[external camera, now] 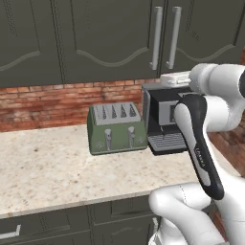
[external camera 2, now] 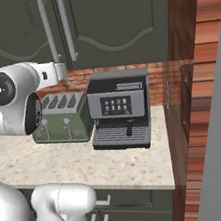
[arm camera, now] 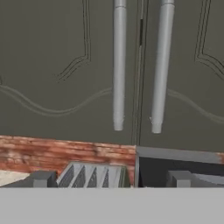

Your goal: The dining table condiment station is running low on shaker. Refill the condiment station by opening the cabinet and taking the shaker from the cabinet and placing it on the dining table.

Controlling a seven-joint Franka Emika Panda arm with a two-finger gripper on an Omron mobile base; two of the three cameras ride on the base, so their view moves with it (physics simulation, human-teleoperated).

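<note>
**A:** Looking at your left base view first: the arm comes up on the right and hides the hand, so you can't read the fingers from here. What you do get is the cabinet (external camera: 110,38), doors shut, with two pale bar handles (external camera: 156,38) side by side at the seam. Below it on the counter (external camera: 48,167) there's one green toaster (external camera: 116,128) with four slots, and one black coffee machine (external camera: 165,119) just to its right, partly behind the arm.

**B:** And the right base view?

**A:** Same stuff from the other side. Two handles again, one toaster, one coffee machine, brick wall (external camera 2: 77,76) behind them. The white wrist pokes out toward the handles, just under their lower ends, but the tips are too small to make out there.

**B:** So the hand view settles it?

**A:** Mostly. You see the gripper (arm camera: 111,179) at the bottom, two dark fingertips (arm camera: 43,178) set wide apart, nothing between them, touching nothing. So it's spread open and empty. Straight ahead are the two handles, hanging either side of the door seam, well clear of the tips. Toaster slots and the coffee machine top sit right below.

**B:** Shaker?

**A:** Can't spot it, the doors are closed.
</note>
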